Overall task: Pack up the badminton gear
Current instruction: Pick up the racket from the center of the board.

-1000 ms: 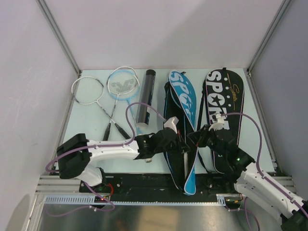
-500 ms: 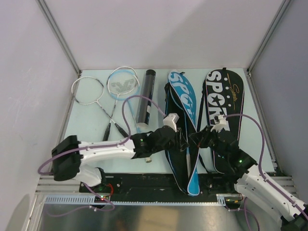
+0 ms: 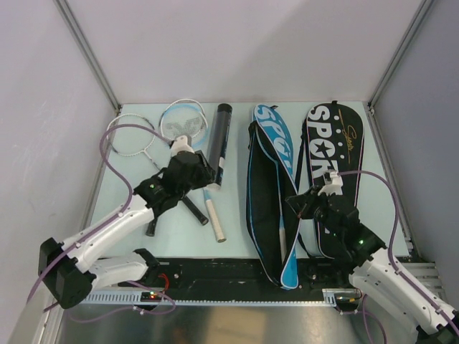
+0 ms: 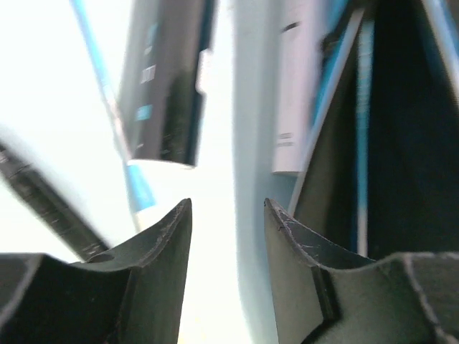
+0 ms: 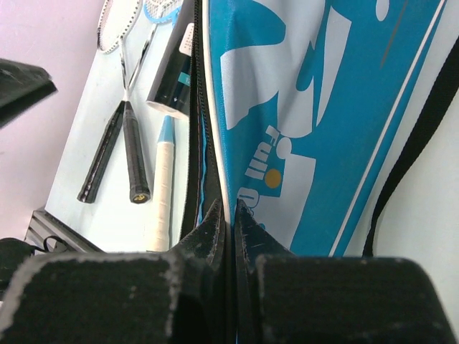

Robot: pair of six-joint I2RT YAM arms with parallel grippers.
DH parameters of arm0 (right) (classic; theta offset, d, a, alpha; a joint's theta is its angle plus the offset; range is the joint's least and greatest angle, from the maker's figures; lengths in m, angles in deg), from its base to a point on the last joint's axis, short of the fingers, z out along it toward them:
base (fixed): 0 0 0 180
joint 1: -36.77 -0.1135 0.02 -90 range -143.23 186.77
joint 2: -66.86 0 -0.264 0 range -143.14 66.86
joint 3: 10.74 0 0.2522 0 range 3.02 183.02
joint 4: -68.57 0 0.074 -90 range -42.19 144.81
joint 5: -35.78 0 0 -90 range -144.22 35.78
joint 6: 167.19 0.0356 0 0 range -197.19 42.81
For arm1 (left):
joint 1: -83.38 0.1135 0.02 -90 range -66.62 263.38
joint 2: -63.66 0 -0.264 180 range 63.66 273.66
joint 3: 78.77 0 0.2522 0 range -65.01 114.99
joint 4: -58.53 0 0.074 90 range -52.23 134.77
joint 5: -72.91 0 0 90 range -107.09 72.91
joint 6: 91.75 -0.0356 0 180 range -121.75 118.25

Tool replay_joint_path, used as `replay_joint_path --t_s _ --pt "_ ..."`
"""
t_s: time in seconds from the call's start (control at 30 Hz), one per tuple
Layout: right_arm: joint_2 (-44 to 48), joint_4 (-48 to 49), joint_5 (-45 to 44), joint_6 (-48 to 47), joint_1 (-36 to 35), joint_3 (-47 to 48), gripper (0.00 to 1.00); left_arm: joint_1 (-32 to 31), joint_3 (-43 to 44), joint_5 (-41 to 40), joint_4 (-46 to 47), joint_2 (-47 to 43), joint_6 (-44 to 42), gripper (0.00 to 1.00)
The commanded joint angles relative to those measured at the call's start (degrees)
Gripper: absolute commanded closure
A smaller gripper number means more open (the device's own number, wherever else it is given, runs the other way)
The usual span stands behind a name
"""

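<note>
The blue racket cover (image 3: 271, 179) lies lengthwise mid-table, its edge clenched in the right gripper (image 3: 295, 206). Left of it the white-handled racket (image 3: 213, 218) points handle-first toward the bases, just beside the left gripper (image 3: 199, 174). That gripper's jaws stand apart, empty, and I'd say that arm is nearer.

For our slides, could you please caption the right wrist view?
Right pincer pinching edge of blue racket cover; rackets, black tube beyond.

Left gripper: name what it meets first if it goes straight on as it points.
Probably bare table, in the gap between the black tube and the blue racket bag; depth is unclear.
</note>
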Motion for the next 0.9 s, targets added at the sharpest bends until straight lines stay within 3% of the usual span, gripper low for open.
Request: replay_joint_path --t_s 0.0,0.23,0.87 --pt "2.9 3.3 -1.5 -2.5 0.8 2.5 1.00 3.8 -3.7 1.7 -4.5 0.3 0.1 0.53" --pt "4.7 2.0 -1.6 -4.7 1.8 3.3 1.00 2.5 -8.7 5.3 -4.4 4.3 1.7 0.58" --pt "7.0 0.3 -2.3 -6.7 2.6 3.4 1.00 -0.3 -3.6 1.8 -3.1 23.8 1.4 0.57"
